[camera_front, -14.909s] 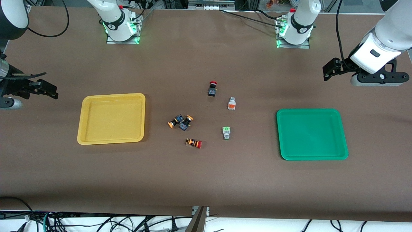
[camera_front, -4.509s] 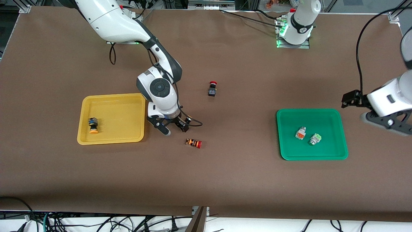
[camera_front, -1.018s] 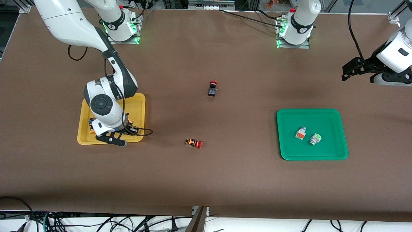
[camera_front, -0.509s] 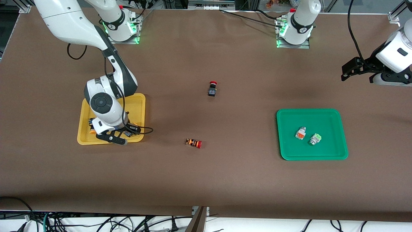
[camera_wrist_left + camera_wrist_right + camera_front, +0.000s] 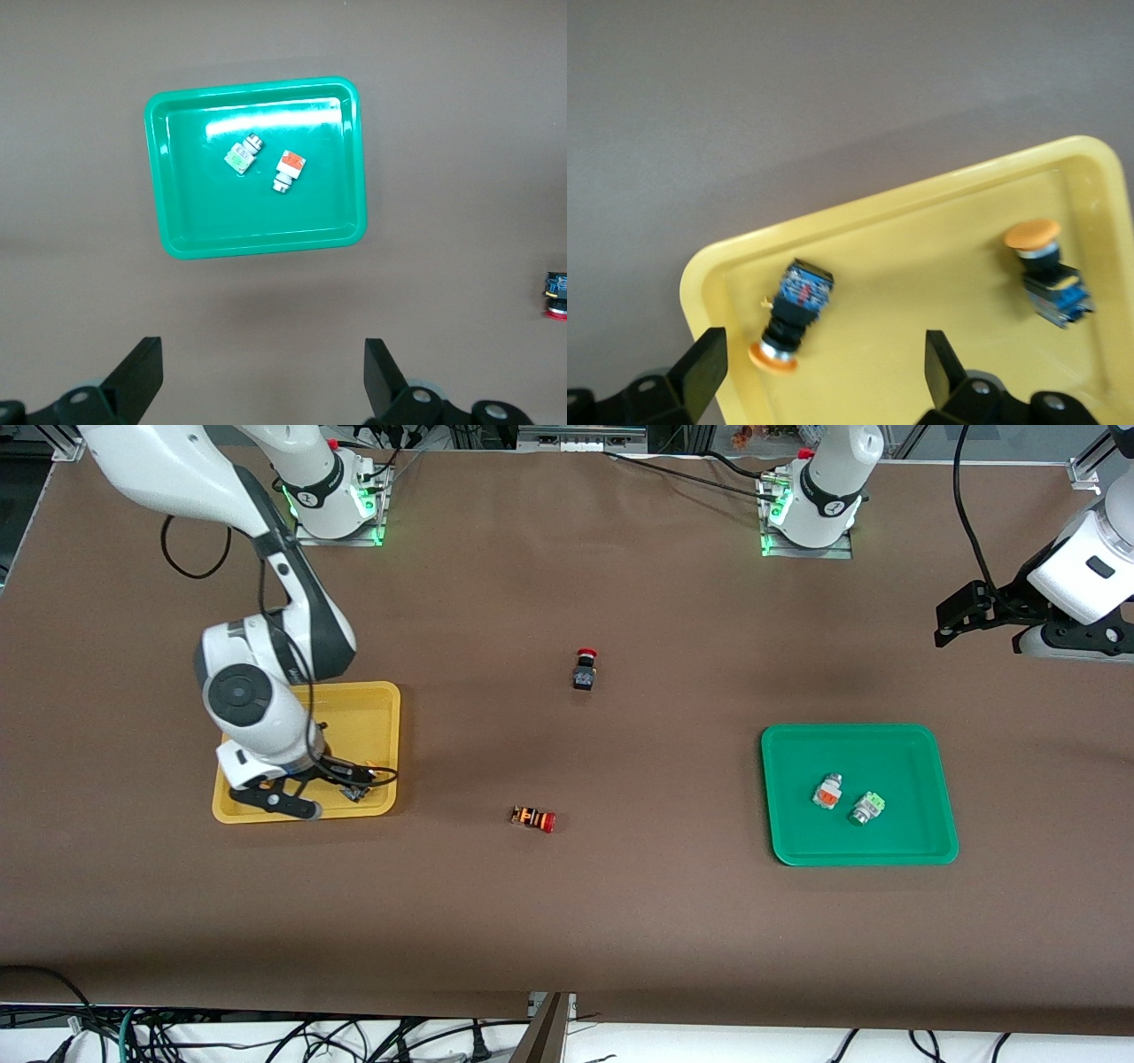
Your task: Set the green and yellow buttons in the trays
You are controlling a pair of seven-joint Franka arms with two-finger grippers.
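The yellow tray holds two black-bodied buttons with orange-yellow caps; one shows in the front view, the other is hidden by the right arm. Both show in the right wrist view, one by the tray's corner and one farther along. My right gripper is open and empty just above that tray. The green tray holds the whitish button with the orange part and the one with the light-green part. My left gripper waits open, raised beside the green tray at the left arm's end.
A black-bodied button with a red cap stands mid-table, also at the edge of the left wrist view. An orange-striped button with a red cap lies nearer to the front camera, between the trays.
My right gripper has let go of the second yellow-capped button in the yellow tray and is now lower than at first, out over that tray. The left arm has barely moved.
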